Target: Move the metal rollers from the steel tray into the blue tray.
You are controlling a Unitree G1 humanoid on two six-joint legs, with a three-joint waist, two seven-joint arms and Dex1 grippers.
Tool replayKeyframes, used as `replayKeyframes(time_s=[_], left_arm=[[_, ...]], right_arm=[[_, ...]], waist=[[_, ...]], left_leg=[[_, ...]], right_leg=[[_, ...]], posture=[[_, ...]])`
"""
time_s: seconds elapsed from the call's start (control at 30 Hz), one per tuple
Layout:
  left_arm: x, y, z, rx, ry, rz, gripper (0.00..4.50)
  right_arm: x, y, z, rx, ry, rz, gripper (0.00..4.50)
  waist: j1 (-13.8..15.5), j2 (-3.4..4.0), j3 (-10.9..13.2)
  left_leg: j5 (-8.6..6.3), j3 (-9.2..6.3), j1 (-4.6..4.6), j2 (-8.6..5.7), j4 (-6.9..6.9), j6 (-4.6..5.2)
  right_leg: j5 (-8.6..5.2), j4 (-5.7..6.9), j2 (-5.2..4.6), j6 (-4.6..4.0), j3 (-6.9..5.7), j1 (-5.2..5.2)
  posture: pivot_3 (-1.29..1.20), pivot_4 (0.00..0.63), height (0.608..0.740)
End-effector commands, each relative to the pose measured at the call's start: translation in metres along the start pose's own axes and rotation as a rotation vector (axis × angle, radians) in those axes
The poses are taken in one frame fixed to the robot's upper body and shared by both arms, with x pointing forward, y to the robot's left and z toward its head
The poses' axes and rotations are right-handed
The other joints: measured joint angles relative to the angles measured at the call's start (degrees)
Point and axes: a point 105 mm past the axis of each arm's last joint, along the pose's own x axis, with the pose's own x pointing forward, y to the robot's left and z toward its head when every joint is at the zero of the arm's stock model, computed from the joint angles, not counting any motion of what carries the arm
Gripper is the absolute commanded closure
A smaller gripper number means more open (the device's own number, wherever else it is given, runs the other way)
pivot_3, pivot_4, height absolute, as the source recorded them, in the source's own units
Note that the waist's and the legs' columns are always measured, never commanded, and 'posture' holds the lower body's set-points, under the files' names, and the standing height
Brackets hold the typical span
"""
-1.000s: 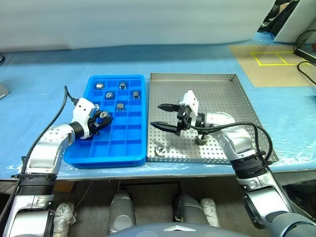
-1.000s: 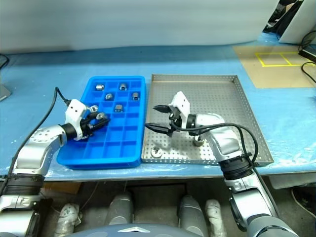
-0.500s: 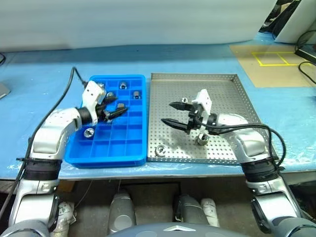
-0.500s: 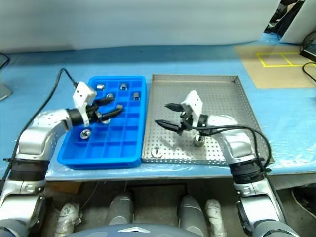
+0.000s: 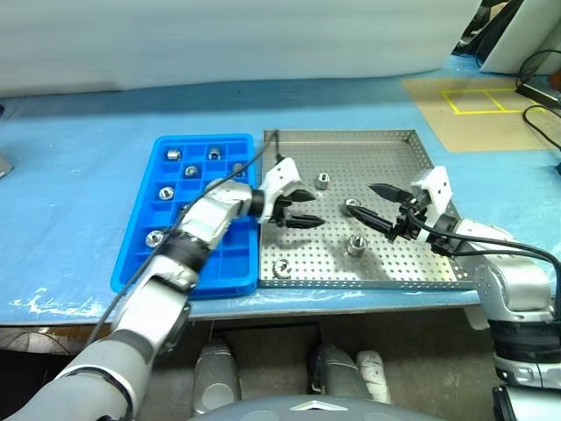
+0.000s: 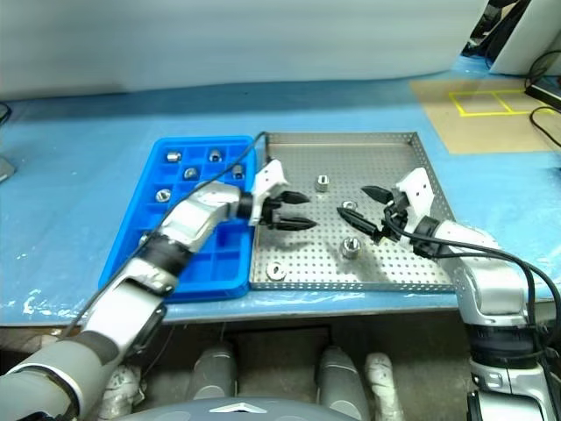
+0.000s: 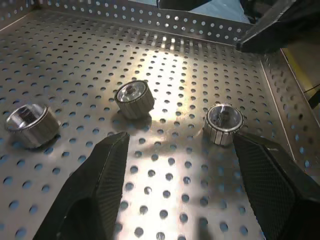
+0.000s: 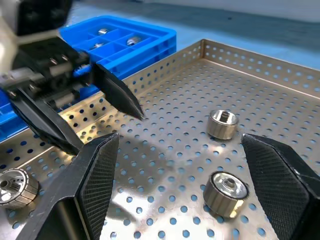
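your left gripper hangs spread and empty over the steel tray, nearest roller just beyond its tips; right gripper gapes empty too.

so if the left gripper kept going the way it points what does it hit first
Probably a roller on the steel tray. The left gripper points across the tray toward the right gripper, and two rollers lie just ahead of its open jaws. Depth is hard to judge.

Left arm crosses to the steel tray

My left gripper left the bright blue compartmented plastic tray, dropping its shiny metal roller there; right gripper shifted frame-right.
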Motion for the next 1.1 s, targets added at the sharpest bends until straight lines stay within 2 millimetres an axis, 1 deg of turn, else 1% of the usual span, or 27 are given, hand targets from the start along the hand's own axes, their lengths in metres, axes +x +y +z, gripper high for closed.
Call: replayKeyframes(time_s=[0.03, 0.13, 0.23, 0.37, 0.43, 0.57, 0.7, 0.87, 1.0, 1.1], left_arm=[[0.018, -0.002, 0.007, 0.054, -0.004, -0.049, 1.02], [0.030, -0.012, 0.004, 0.073, 0.023, -0.129, 1.02], [0.038, -0.021, -0.005, 0.120, 0.074, -0.189, 1.02], [0.047, -0.028, -0.014, 0.127, 0.108, -0.223, 1.02], [0.052, -0.030, -0.018, 0.139, 0.116, -0.216, 1.02], [0.066, -0.031, -0.022, 0.109, 0.112, -0.155, 1.02], [0.076, -0.029, -0.021, 0.083, 0.100, -0.090, 1.02], [0.077, -0.032, -0.029, 0.068, 0.125, -0.093, 1.02], [0.073, -0.027, -0.036, 0.065, 0.144, -0.063, 1.02], [0.070, -0.030, -0.037, 0.058, 0.136, -0.099, 1.61]], right_arm=[[-0.012, -0.001, 0.017, -0.029, -0.058, -0.069, 0.39], [-0.022, -0.004, 0.018, -0.032, -0.053, -0.118, 0.39], [-0.033, -0.004, 0.016, -0.032, -0.041, -0.159, 0.39], [-0.039, -0.004, 0.013, -0.024, -0.033, -0.195, 0.39], [-0.039, -0.001, 0.013, -0.020, -0.035, -0.195, 0.39], [-0.038, 0.004, 0.010, -0.009, -0.026, -0.187, 0.39], [-0.036, 0.011, 0.008, 0.007, -0.019, -0.160, 0.39], [-0.035, 0.014, 0.003, 0.007, -0.005, -0.154, 0.39], [-0.034, 0.012, 0.003, 0.005, -0.003, -0.160, 0.39], [-0.033, 0.010, 0.003, 0.004, -0.004, -0.161, 0.39]], waist=[[-0.5, 0.00, 0.0], [-1.7, 0.00, 0.0], [-2.4, 0.01, 0.0], [-3.1, 0.01, 0.0], [-3.2, 0.01, 0.0], [-3.1, 0.03, 0.0], [-3.2, 0.04, 0.0], [-3.3, 0.06, 0.0], [-3.3, 0.06, 0.0], [-3.3, 0.06, 0.0]], left_leg=[[-0.02, 0.02, 0.00, -0.01, 0.00, 0.03], [-0.08, 0.09, 0.03, -0.02, 0.01, 0.13], [-0.15, 0.25, 0.10, -0.02, -0.01, 0.25], [-0.30, 0.39, 0.12, -0.03, 0.03, 0.51], [-0.35, 0.45, 0.12, -0.05, 0.09, 0.58], [-0.41, 0.51, 0.11, -0.05, 0.15, 0.68], [-0.50, 0.59, 0.09, -0.05, 0.15, 0.85], [-0.50, 0.63, 0.09, -0.04, 0.14, 0.93], [-0.51, 0.64, 0.10, -0.04, 0.15, 0.91], [-0.53, 0.65, 0.14, -0.04, 0.15, 0.88]], right_leg=[[0.01, -0.02, 0.00, 0.02, 0.02, 0.01], [0.05, -0.11, 0.00, 0.08, 0.12, 0.01], [0.07, -0.19, 0.01, 0.12, 0.27, 0.03], [0.12, -0.29, -0.04, 0.21, 0.34, 0.04], [0.13, -0.33, -0.07, 0.22, 0.38, 0.05], [0.16, -0.47, -0.10, 0.26, 0.40, 0.13], [0.25, -0.82, -0.11, 0.38, 0.41, 0.22], [0.26, -0.88, -0.11, 0.40, 0.43, 0.22], [0.26, -0.87, -0.13, 0.40, 0.43, 0.23], [0.28, -0.87, -0.13, 0.40, 0.43, 0.25]], posture=[[-0.32, 0.150, 0.740], [-0.36, 0.150, 0.740], [-0.39, 0.150, 0.740], [-0.41, 0.150, 0.740], [-0.41, 0.150, 0.740], [-0.42, 0.150, 0.740], [-0.42, 0.150, 0.740], [-0.42, 0.150, 0.740], [-0.41, 0.150, 0.740], [-0.40, 0.150, 0.740]])
